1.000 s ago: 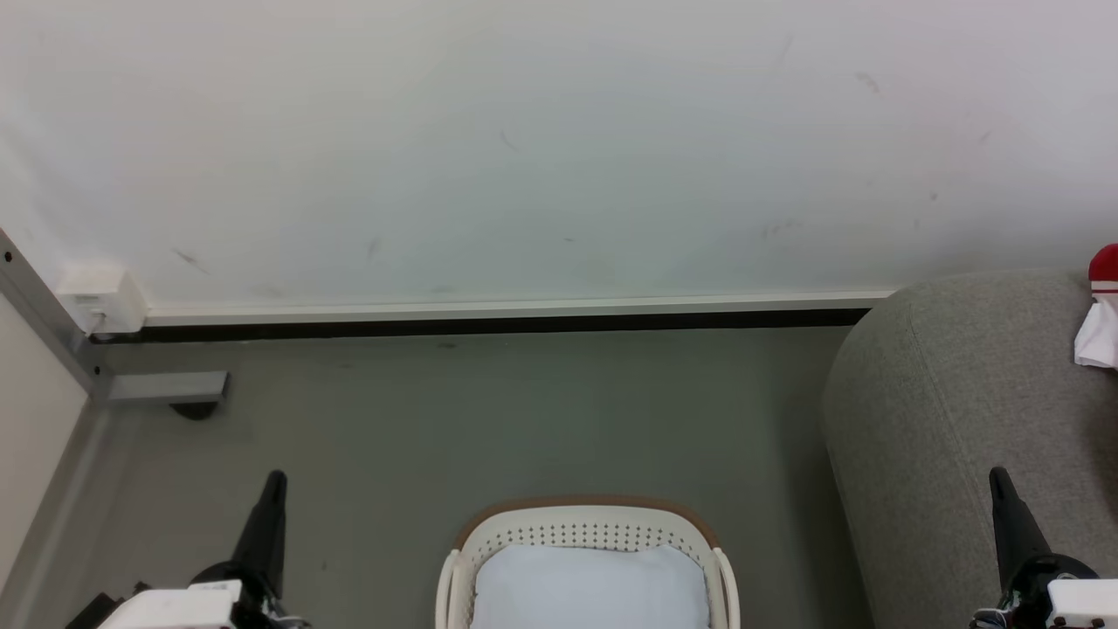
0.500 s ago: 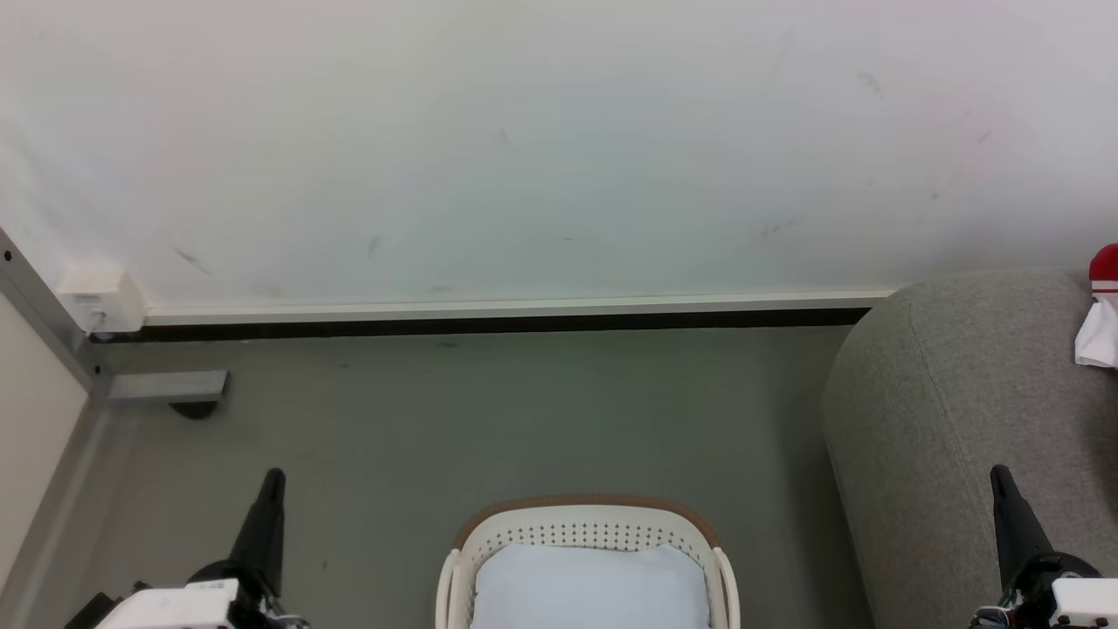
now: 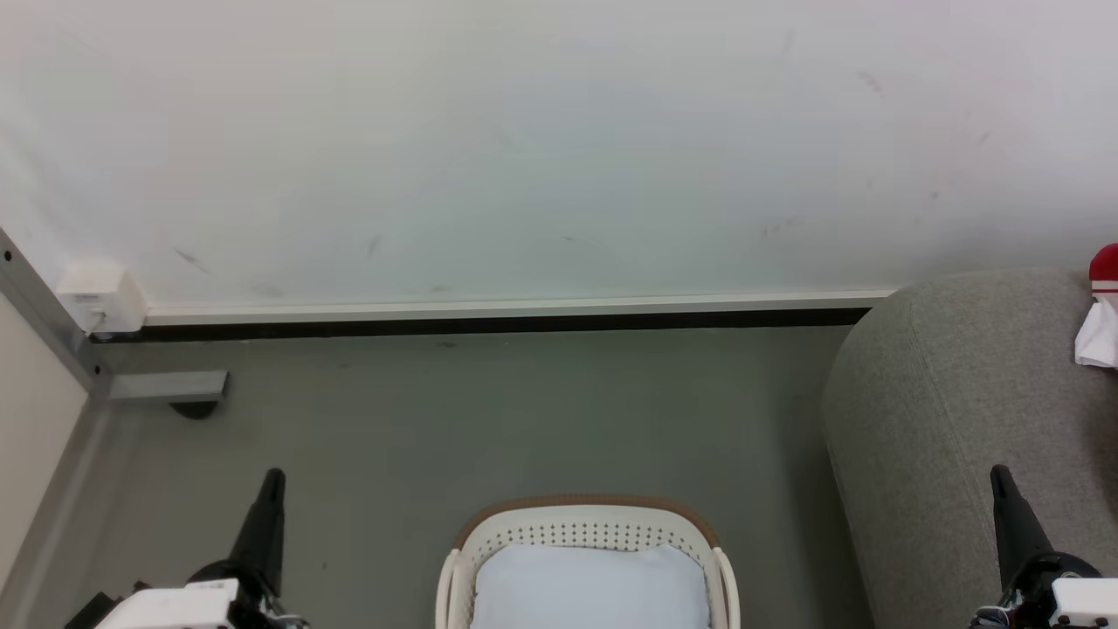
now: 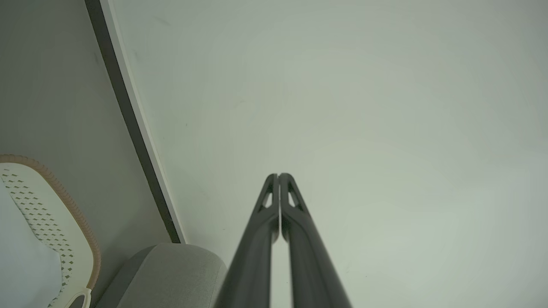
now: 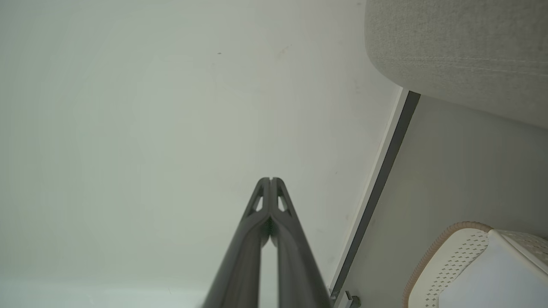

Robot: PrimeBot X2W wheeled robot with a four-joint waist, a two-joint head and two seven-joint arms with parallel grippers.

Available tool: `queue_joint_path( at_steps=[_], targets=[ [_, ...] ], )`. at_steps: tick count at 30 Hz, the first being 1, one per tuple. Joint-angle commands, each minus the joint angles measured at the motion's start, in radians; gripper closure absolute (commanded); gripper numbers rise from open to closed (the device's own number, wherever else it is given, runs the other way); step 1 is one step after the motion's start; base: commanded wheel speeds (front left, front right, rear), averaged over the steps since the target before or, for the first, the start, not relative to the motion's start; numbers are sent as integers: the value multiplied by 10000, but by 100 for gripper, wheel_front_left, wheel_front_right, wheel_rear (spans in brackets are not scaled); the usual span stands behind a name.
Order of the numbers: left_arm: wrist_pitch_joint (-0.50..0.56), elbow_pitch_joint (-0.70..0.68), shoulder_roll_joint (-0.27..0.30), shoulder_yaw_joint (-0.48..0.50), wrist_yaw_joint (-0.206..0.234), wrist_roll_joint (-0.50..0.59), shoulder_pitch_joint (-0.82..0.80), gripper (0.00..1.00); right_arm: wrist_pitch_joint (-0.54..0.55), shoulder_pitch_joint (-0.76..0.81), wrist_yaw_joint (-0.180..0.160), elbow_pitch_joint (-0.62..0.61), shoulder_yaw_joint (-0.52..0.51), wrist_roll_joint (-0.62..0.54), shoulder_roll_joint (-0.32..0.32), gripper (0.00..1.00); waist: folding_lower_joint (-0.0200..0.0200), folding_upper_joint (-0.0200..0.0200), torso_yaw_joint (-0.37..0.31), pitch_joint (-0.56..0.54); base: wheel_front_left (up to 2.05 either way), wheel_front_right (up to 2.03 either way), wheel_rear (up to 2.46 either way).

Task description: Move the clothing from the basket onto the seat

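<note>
Since the pictures of a second ago and of now match almost exactly, we record no real change: both arms stay parked and nothing has been shifted. The left gripper (image 3: 273, 478) sits at the lower left over the floor (image 3: 524, 411), and the right gripper (image 3: 1001, 476) sits at the lower right, in front of the flank of the seat (image 3: 952, 393). In each wrist view the two dark fingers are pressed together along their tips, with nothing between them.

The clothing (image 3: 1104, 266) lies on the seat top at the far right edge of the head view, red above with a white fold below it. Most of it is cut off by the frame. The basket (image 3: 585, 505) stands on the floor between the two arms, left of the seat and apart from it. The part of its inside that we can see is a pale, smooth surface. Its near half is cut off, so we cannot tell whether any garment remains there.

We judge that no transfer is under way, and that the task is either finished or paused between picks.

Surroundings: a white wall (image 3: 559, 131) with a dark skirting strip (image 3: 507, 321), a small white box (image 3: 100, 297) and a grey bracket (image 3: 166, 385) at the left corner. For any further pick, the basket's perforated wall and the seat's rounded side must be cleared.
</note>
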Motion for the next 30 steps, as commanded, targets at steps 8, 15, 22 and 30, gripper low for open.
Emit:
queue_joint_path(
  at_steps=[8, 15, 22, 30],
  targets=[
    [38, -39, 69, 20, -39, -137, -86, 100, 37, -127, -23, -49, -39, 8, -77, 100, 0, 0, 0, 0, 0, 0, 0],
    [38, -40, 69, 20, -39, -138, -86, 100, 37, -127, -23, -47, -39, 8, -77, 100, 0, 0, 0, 0, 0, 0, 0],
    [38, -40, 69, 19, -39, -138, -86, 100, 37, -127, -23, -47, -38, 8, -75, 100, 0, 0, 0, 0, 0, 0, 0],
    [37, -39, 69, 19, -39, -138, -86, 100, 36, -127, -23, -47, -38, 9, -76, 100, 0, 0, 0, 0, 0, 0, 0]
  ],
)
